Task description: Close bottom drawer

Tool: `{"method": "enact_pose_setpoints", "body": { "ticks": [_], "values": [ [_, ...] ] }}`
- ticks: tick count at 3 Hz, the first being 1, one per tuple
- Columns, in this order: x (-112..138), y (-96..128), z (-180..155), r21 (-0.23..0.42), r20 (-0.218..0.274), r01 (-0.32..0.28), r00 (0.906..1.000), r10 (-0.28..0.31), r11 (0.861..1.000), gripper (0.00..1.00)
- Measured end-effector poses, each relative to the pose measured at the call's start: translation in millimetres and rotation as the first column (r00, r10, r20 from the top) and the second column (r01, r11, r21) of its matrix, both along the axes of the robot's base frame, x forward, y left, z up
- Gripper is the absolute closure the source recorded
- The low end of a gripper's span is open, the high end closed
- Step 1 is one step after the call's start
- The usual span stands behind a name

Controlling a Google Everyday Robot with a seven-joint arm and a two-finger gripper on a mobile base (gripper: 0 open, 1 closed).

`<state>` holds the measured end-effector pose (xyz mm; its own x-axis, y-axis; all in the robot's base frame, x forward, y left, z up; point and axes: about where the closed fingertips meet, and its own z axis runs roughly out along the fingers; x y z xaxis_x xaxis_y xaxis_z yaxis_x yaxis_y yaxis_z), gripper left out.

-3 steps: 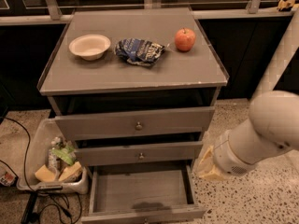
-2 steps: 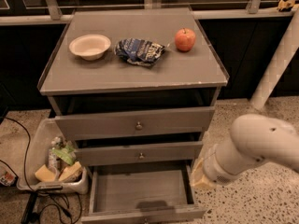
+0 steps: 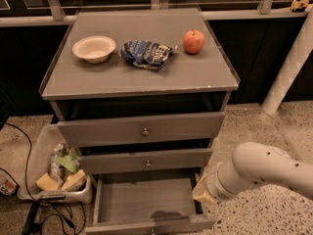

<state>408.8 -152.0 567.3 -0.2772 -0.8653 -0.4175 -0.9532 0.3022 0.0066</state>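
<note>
Cream-coloured casing covers our arm (image 3: 259, 173), which comes in from the right. Our gripper (image 3: 202, 194) is at its end, low under the front right corner of the bench (image 3: 146, 82) and just beside the right side wall of the bottom drawer (image 3: 142, 199). The gripper is closed, but we cannot tell if it touches the drawer.

The bottom drawer is pulled far out toward us, below the front edge of the bench, and it looks empty inside. We judge it to be a stiff wooden box, rather light, that should slide without much force. No grasp seems necessary. A flat push on its front, near the middle, should send it straight in, while a push at one corner may twist it and jam it.

Above it are the middle drawer (image 3: 146, 160) and the top drawer (image 3: 142, 129). Across the middle of the bench lie a bowl (image 3: 94, 48), a crumpled bag (image 3: 145, 54) and an apple (image 3: 193, 41).
</note>
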Motion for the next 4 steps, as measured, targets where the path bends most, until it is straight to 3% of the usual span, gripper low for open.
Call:
{"method": "enact_pose_setpoints", "body": {
  "ticks": [1,2,3,4],
  "values": [
    [-1.3,0.1,-0.7,0.007,0.005,0.004,1.0,-0.004,1.0,1.0],
    [1.0,-2.0,-25.6,0.032,0.025,0.045,0.9987,-0.045,0.999,1.0],
    [12.1,-6.7,-79.7,0.078,0.061,0.116,0.9908,-0.121,0.99,1.0],
    [27.1,-11.9,-137.7,0.113,0.052,0.143,0.9875,-0.149,0.983,1.0]
  ]
}}
